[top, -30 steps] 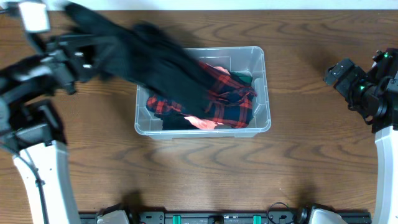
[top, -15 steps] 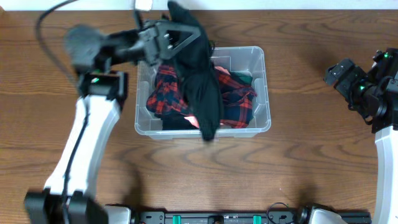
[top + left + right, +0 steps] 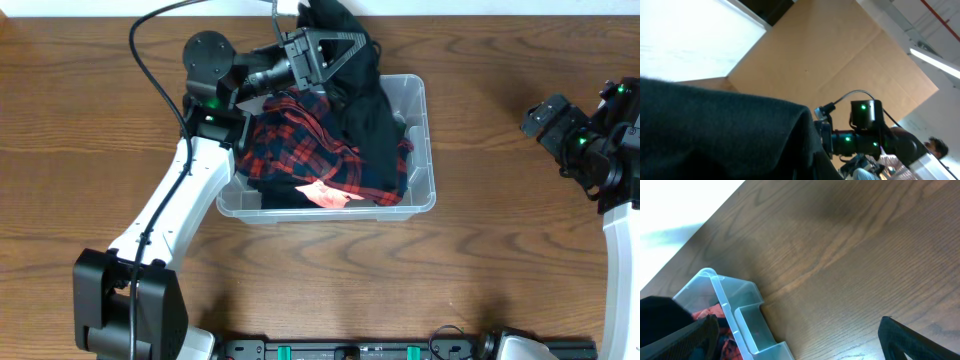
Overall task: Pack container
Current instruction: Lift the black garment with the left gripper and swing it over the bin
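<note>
Holding black garment over container's 12 o'clock rim, left gripper clamped on it; next: lower, release. Right gripper at 3 o'clock, spread wide, empty.

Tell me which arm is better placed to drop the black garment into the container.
Left. The left gripper holds the black garment over the container; the right gripper sits open, off to the side.

Wood-grain table, tan wall panels, ceiling striplight
</note>
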{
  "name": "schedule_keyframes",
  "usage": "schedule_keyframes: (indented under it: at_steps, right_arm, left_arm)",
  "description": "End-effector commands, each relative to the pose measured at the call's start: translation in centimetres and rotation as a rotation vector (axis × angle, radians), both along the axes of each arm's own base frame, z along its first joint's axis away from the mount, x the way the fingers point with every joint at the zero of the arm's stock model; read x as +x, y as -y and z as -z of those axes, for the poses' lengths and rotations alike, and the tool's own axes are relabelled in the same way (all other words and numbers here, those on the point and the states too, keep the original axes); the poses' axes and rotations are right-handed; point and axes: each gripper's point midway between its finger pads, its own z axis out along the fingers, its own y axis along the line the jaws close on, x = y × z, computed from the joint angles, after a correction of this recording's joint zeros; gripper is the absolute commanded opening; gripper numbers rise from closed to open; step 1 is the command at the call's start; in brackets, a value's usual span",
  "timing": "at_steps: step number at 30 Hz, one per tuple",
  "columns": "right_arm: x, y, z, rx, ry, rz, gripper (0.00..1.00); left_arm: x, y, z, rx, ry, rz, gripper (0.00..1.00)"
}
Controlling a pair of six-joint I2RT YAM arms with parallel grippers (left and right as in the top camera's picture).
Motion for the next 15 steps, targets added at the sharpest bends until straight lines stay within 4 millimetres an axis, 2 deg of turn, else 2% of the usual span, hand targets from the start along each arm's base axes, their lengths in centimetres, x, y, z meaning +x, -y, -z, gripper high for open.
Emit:
schedule_keyframes:
  at_steps: [1,6,15]
  right_arm:
    - [0.0,0.4,0.1,0.001,-0.003,0.018,0.99]
    - [0.0,0.4,0.1,0.001,-0.003,0.017,0.99]
    - [0.0,0.4,0.1,0.001,-0.003,0.017,0.99]
  left_arm:
    - [-0.3,-0.5,-4.4,-0.051,0.136,-0.091,0.06]
    - [-0.5,0.0,-5.3,-0.051,0.195,-0.105,0.06]
    - [0.5,3.2,-2.5,0.001,0.180,-0.136,0.06]
